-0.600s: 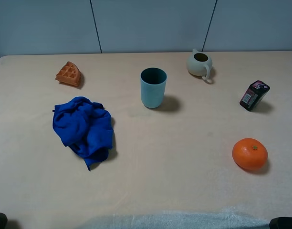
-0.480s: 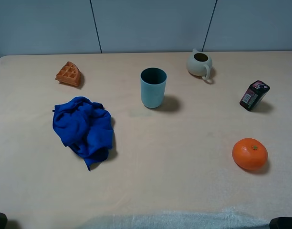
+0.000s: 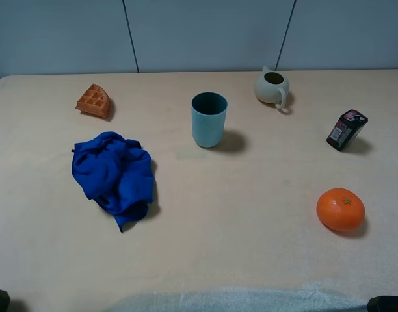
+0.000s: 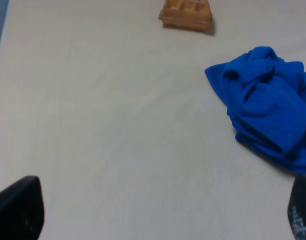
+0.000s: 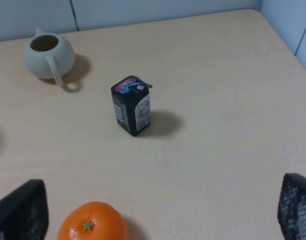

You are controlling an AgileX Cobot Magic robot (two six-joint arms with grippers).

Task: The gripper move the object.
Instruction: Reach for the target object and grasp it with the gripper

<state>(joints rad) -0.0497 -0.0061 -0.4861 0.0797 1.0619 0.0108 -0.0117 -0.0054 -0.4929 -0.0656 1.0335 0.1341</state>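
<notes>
From overhead, the black carton (image 3: 346, 129) stands upright at the table's (image 3: 251, 247) far right, beyond the orange (image 3: 341, 209), on the right arm's side. The right wrist view puts it straight ahead of the right gripper (image 5: 155, 207), well apart, with the fingers spread wide and empty. In the left wrist view the left gripper (image 4: 158, 210) likewise gapes near the blue cloth (image 4: 265, 105), with no carton in sight.
</notes>
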